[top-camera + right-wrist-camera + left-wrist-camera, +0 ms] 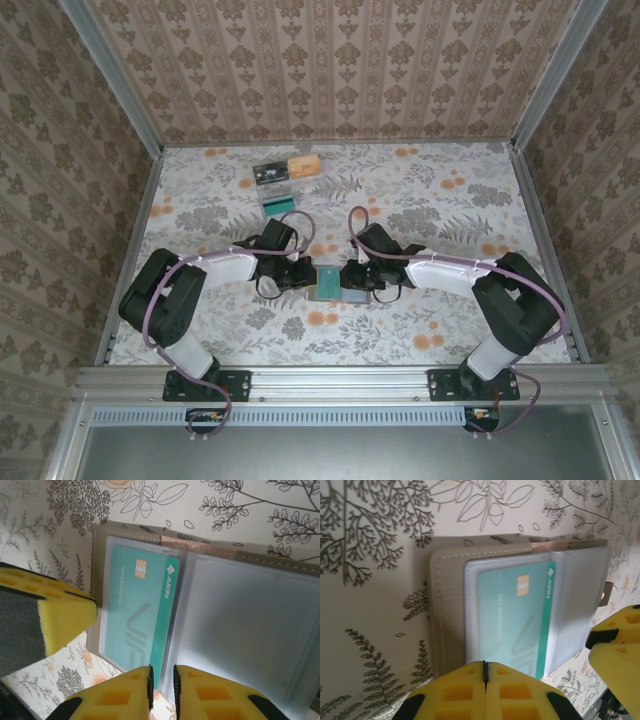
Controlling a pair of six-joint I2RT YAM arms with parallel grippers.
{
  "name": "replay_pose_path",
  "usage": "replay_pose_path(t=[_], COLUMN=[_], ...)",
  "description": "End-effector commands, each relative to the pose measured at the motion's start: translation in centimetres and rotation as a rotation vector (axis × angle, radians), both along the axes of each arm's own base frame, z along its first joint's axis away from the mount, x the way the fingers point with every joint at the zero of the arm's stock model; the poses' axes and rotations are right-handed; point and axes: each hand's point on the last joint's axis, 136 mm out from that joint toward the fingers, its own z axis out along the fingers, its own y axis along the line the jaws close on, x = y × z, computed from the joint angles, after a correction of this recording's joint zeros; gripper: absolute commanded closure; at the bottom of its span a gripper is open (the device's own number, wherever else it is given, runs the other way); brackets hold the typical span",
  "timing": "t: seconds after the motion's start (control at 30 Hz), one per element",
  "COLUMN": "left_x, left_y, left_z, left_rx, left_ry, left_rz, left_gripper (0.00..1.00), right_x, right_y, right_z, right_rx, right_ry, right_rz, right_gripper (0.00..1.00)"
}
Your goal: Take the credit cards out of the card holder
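The card holder [328, 281] lies open on the bench [450, 200], centred near its front edge, a teal credit card [515, 620] sleeved inside. The left gripper [485, 672] has its jaws shut at the holder's edge. The right gripper [163, 680] has its jaws narrowed about the card's edge, and a grip cannot be told.

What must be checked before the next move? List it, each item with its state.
1. Wallet open and flat on the table: ok.
2. Green card out of its clear sleeve: not ok, it sits inside.
3. Left hand shut at the wallet's near edge: ok.
4. Left hand actually pinning the wallet: cannot tell.
5. Right hand gripping the card's end: cannot tell; a narrow gap shows between its fingers.
6. Hands apart from each other: ok.
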Motion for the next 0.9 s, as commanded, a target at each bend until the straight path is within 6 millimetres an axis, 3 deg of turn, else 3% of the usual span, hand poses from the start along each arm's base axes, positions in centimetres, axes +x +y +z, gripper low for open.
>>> replay_pose_path(t=[0.0,0.27,0.6,0.7,0.8,0.87], left_x=[-0.6,-1.2,-1.1,-1.1,-1.2,-1.2], left_y=[0.9,1.2,1.0,1.0,1.2,1.2], left_z=[-1.4,-2.5,-2.5,-2.5,-2.6,-2.6], left_rx=[0.036,0.055,0.048,0.049,0.057,0.06], left_ry=[0.027,0.062,0.066,0.068,0.07,0.071], left_rz=[-0.002,0.002,0.005,0.005,0.008,0.008], left_gripper=[0.99,0.99,0.99,1.0,1.0,1.0], right_x=[0.5,0.6,0.4,0.3,0.1,0.1], right_y=[1.1,1.4,1.8,1.5,0.8,0.2], right_z=[0.1,-1.3,-2.6,-2.7,-2.9,-3.0], right_rx=[0.096,0.107,0.116,0.11,0.104,0.098], right_ry=[0.038,0.089,0.13,0.135,0.136,0.135], right_rz=[-0.02,-0.021,-0.013,-0.018,-0.029,-0.039], right_gripper=[0.79,0.78,0.79,0.85,0.98,1.0])
